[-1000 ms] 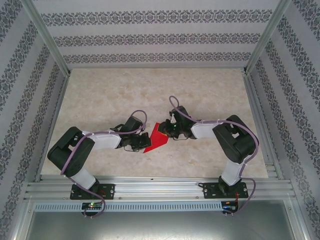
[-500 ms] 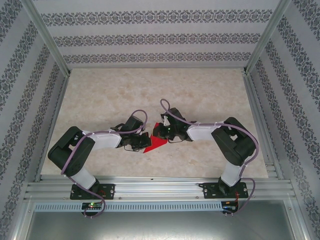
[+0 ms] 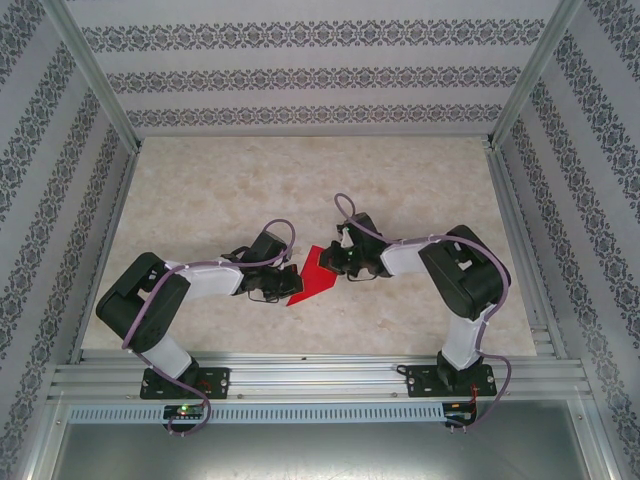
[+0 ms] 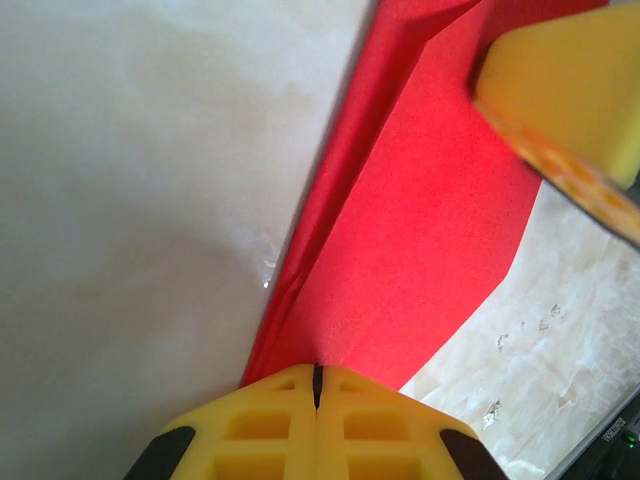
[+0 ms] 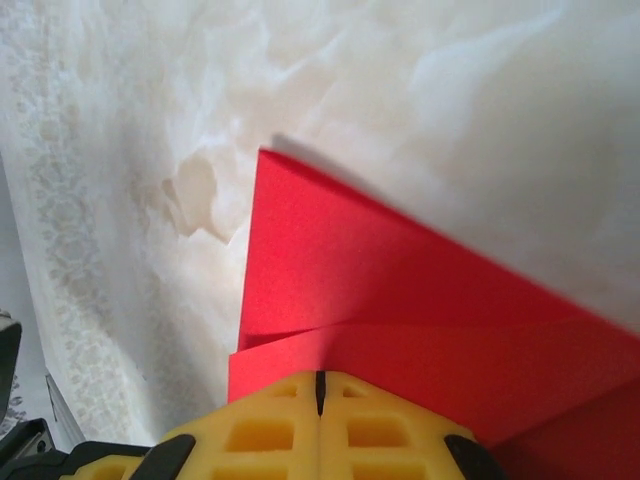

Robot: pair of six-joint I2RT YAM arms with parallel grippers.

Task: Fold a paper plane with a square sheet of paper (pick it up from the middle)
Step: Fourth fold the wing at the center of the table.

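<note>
Bright red paper sheet (image 3: 312,278), thin and creased into overlapping layers, sits pinched in the left jaws over the middle of the pale marbled desk (image 3: 420,180). The left jaws, yellow and ribbed, are clenched shut on a narrow end of the sheet (image 4: 410,230), which widens ahead of them. A fold line runs from their seam up and to the right, and a slim flap lies along the left side. One yellow finger (image 4: 570,80) of the right jaws shows at the far right, over the sheet's far portion.

The right jaws are likewise shut but only press on top of the paper (image 5: 350,270), which spreads ahead and to their right. A sharp corner points forward-left, and the edge of a folded layer crosses just ahead of the tips. A thin shadow lines the far edge on the desk (image 5: 450,90). Whether the sheet is lifted clear of the desk cannot be told.

From above, the black-and-white left arm (image 3: 210,280) and right arm (image 3: 410,258) reach in from either side, their jaws close together with the paper between. Purple cables (image 3: 345,205) loop over the wrists. Walls of grey-patterned wallpaper (image 3: 300,80) surround the desk, and a silver aluminium rail (image 3: 320,378) carries the arm bases.
</note>
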